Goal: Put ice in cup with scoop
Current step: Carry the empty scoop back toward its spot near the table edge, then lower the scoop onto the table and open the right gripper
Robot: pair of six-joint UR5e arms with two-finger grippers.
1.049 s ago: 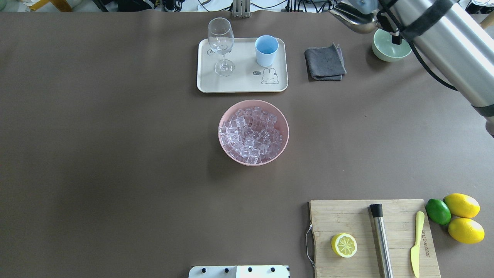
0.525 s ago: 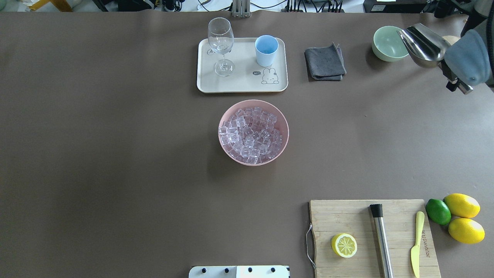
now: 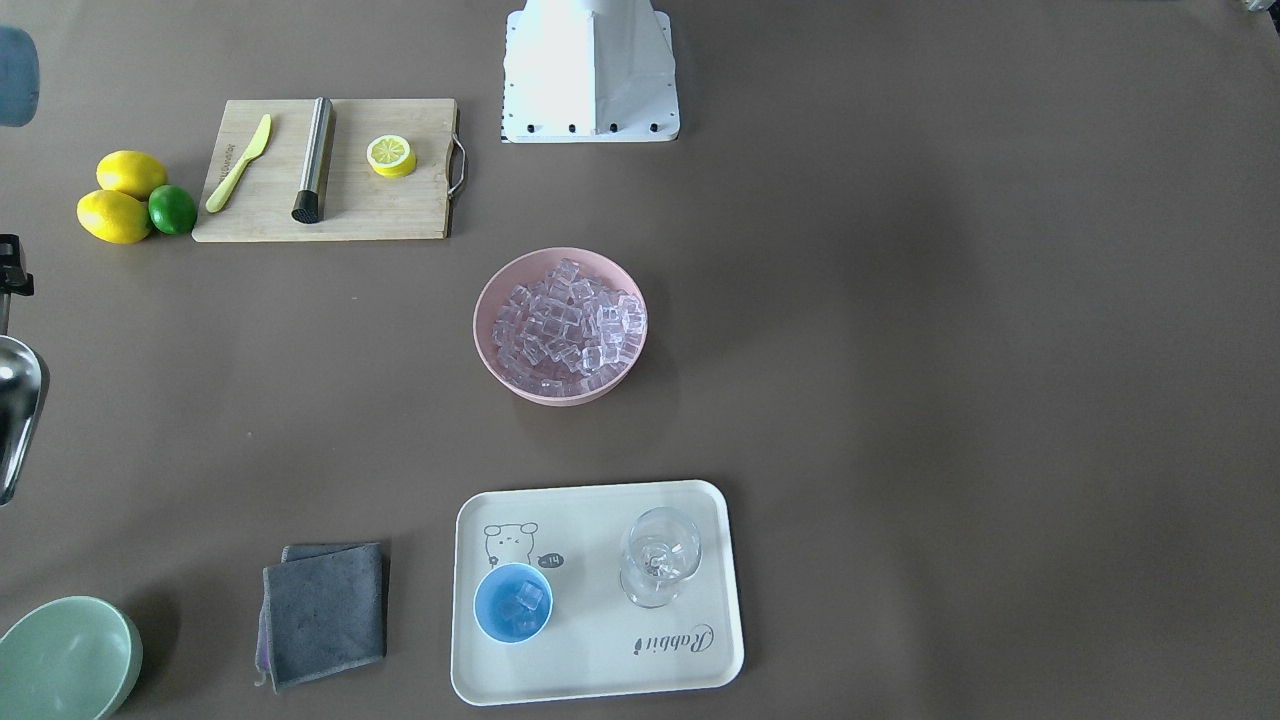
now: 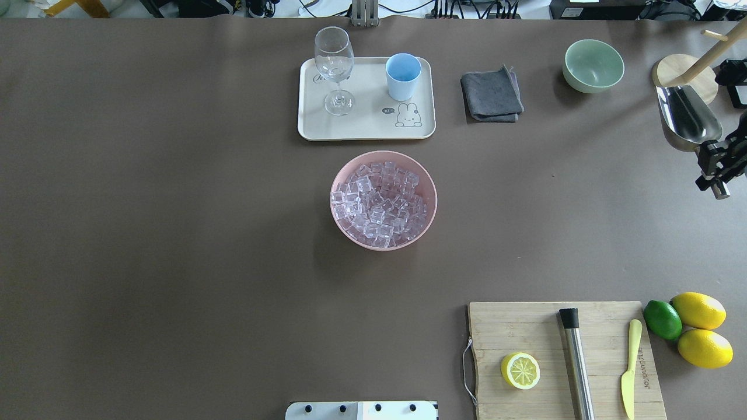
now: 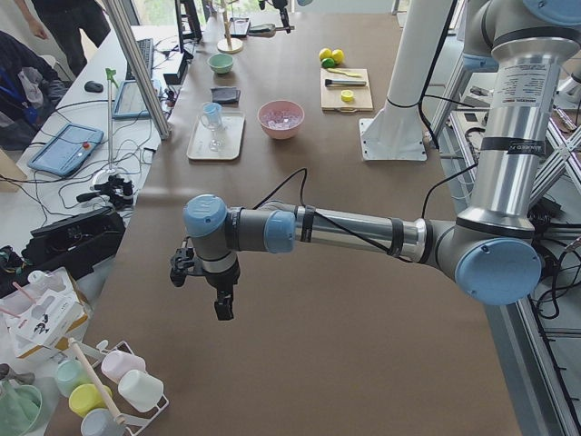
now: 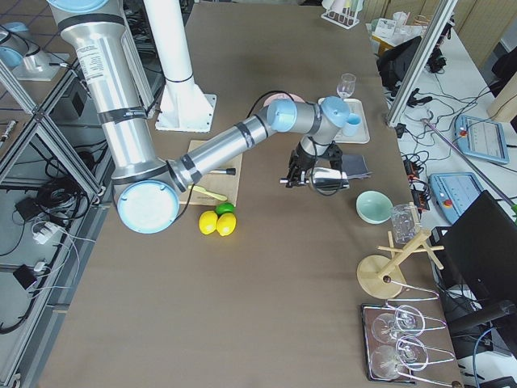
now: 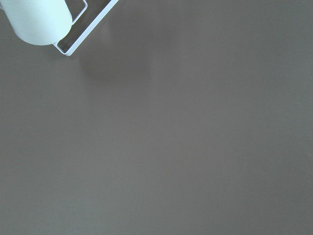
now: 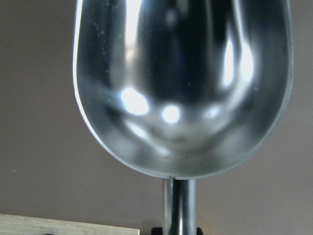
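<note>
My right gripper [image 4: 711, 156] is shut on the handle of the steel scoop [image 4: 688, 114] at the table's right edge, above the table. The scoop's bowl is empty in the right wrist view [image 8: 181, 88]; it also shows in the front view [image 3: 15, 410]. The light-blue cup [image 4: 402, 76] stands on the cream tray [image 4: 365, 125] and holds a few ice cubes [image 3: 522, 598]. More ice [image 4: 379, 201] fills the pink bowl [image 4: 341, 224] at the table's middle. My left gripper [image 5: 222, 304] hangs far off at the left end; I cannot tell whether it is open.
A stemmed glass [image 4: 334, 67] shares the tray. A grey cloth [image 4: 491, 94], a pale green bowl [image 4: 592, 65] and a wooden stand [image 4: 684, 73] lie near the scoop. A cutting board [image 4: 525, 326] with lemon half, steel cylinder and knife sits front right, beside lemons [image 4: 698, 310].
My right arm has swung the empty scoop from over the green bowl to the right edge and back toward the robot.
</note>
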